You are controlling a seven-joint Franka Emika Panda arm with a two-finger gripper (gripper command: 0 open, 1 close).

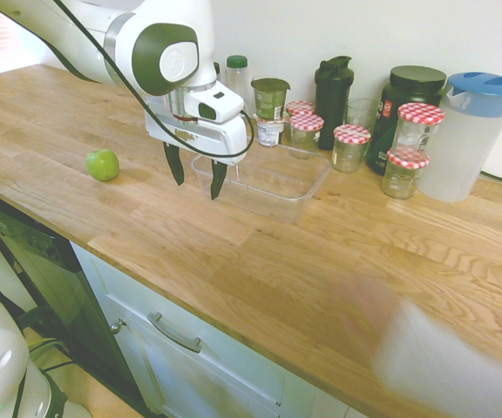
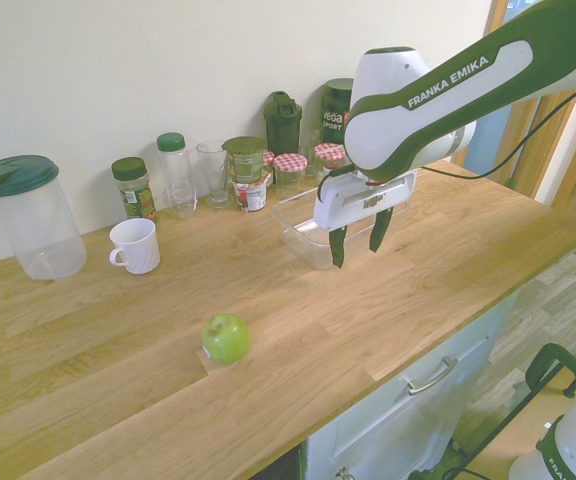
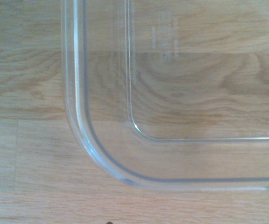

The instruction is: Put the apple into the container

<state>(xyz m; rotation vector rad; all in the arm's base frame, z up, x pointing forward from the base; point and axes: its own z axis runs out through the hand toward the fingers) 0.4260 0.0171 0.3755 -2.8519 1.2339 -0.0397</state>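
The apple [image 1: 103,165] sits alone on the tabletop [image 1: 321,261], well apart from the tub [image 1: 273,181]. The pincer [image 1: 196,174] hangs spread and empty over the tub's near corner. Smooth, round and firm, the apple probably slips easily; grip across its widest middle.

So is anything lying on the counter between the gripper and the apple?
No. Both exterior views show only bare wooden counter between the open gripper, which hovers at the container, and the apple.
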